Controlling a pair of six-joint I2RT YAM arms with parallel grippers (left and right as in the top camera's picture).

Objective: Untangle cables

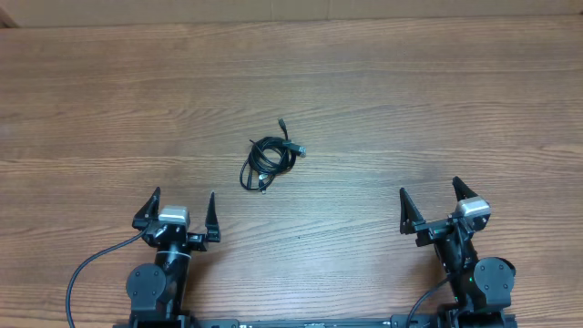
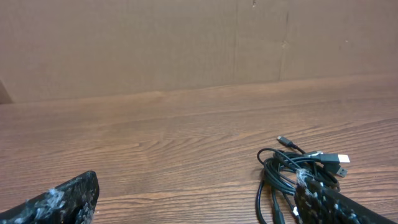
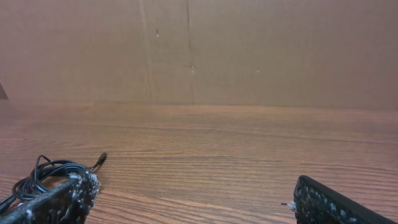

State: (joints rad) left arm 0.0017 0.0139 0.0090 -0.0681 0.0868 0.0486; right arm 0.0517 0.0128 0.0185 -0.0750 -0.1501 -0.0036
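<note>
The cables are seen bundled (loops overlapping) on the table, apart from the left gripper and right gripper, both spread wide and clamped on nothing.

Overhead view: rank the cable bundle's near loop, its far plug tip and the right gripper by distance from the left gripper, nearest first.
1. The near loop, on the bundle's lower-left side, just ahead and right of the left gripper.
2. The far plug tip, at the bundle's top.
3. The right gripper, far right.
</note>
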